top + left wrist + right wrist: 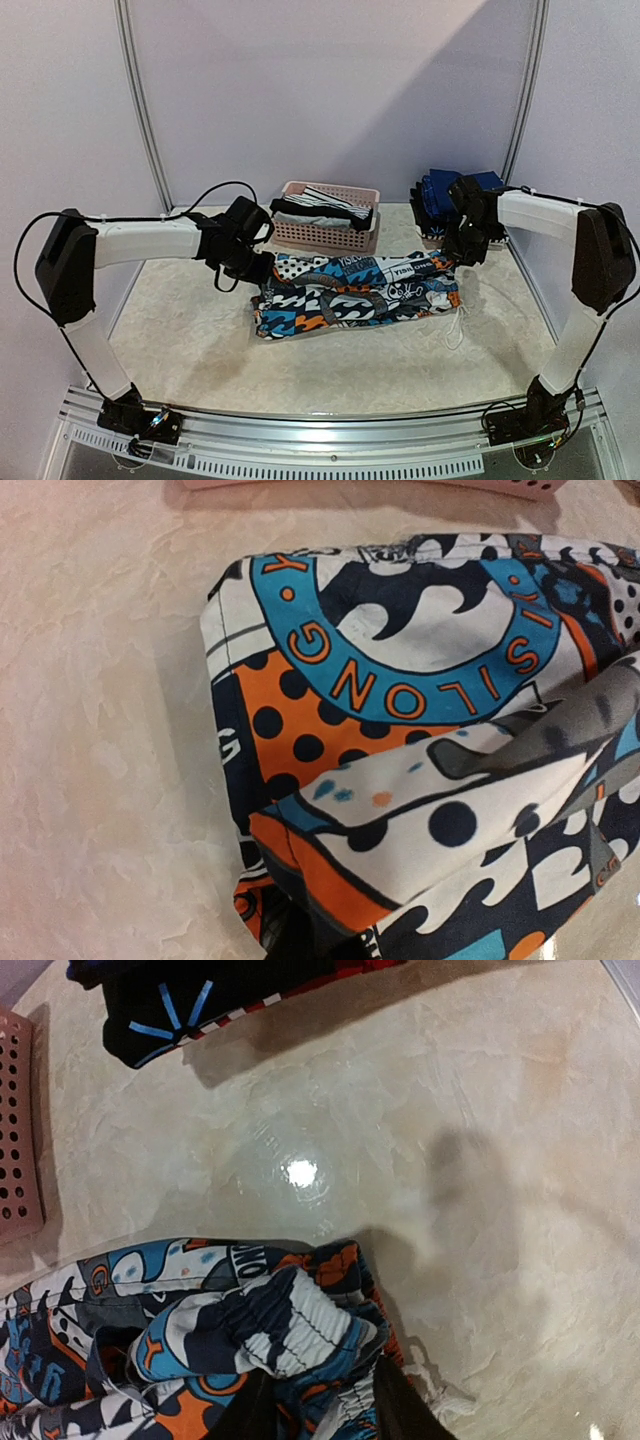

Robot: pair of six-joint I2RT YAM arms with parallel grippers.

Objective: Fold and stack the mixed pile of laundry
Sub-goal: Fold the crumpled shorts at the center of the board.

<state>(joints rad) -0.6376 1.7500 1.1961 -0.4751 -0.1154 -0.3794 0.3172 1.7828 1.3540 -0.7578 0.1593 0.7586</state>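
The orange-blue-black-white patterned garment lies stretched across the middle of the table. My left gripper is shut on its left end, and a lifted fold of the cloth fills the left wrist view above the dark jaws. My right gripper is partly open at its right end, with the gathered waistband bunched between the fingers. A white drawstring trails beside it. Black-and-white striped pieces lie in the basket.
The pale pink slatted basket stands at the back centre, just behind the garment; its wall shows in the right wrist view. A stack of dark navy folded clothes sits at the back right, also in the right wrist view.
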